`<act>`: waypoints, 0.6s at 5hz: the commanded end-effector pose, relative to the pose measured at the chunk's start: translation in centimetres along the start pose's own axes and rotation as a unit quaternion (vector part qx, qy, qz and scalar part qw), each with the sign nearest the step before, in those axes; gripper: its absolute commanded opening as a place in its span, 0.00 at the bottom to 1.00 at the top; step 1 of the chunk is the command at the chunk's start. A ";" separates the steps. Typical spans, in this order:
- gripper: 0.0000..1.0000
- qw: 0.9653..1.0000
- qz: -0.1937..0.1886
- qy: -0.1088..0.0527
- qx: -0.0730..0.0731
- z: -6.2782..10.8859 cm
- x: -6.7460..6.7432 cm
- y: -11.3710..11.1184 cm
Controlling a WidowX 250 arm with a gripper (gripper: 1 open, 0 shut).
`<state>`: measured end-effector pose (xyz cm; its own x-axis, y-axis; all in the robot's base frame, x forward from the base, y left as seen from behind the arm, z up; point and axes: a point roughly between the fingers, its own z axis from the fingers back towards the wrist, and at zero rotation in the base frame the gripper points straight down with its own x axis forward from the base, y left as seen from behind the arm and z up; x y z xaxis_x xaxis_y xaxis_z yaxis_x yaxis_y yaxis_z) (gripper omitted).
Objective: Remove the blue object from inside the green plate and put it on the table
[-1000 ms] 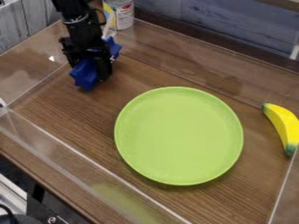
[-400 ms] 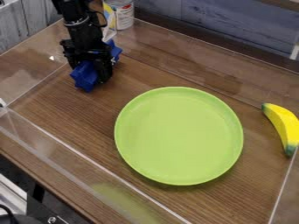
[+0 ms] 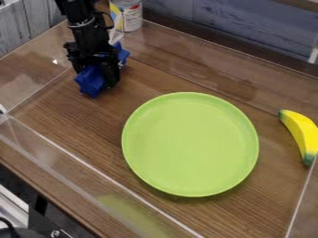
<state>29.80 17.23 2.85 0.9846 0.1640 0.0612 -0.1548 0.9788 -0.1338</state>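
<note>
Blue object (image 3: 91, 82) is at the black gripper (image 3: 96, 61), poking out on both sides of it; middle section hidden behind the fingers. Can't tell whether the fingers are clamped on it or just around it, and the contact with the table isn't readable either.

Rest by size, positions relative to the gripper:
- Table (image 3: 74, 121): brown wood grain, under and around the gripper, clear wall along the near side.
- Green plate (image 3: 191, 144): toward the camera and to image right of the gripper, well apart from it. Fully visible, bare inside, blue object outside its rim.
- Banana (image 3: 299, 136): yellow, far over at image right, beyond the plate as seen from the gripper. Tip near the frame edge.
- White container (image 3: 128, 14): behind the gripper, top cut off by the frame, label unreadable.

Arm (image 3: 80, 11): enters at top left, upper part out of frame, pointing down, slight lean. Finger detail is lost, dark on dark.
</note>
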 end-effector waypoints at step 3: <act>0.00 1.000 -0.001 -0.025 0.009 1.4 1.1 -0.1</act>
<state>29.87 17.07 2.74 0.9828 0.1755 0.0569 -0.1664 0.9765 -0.1371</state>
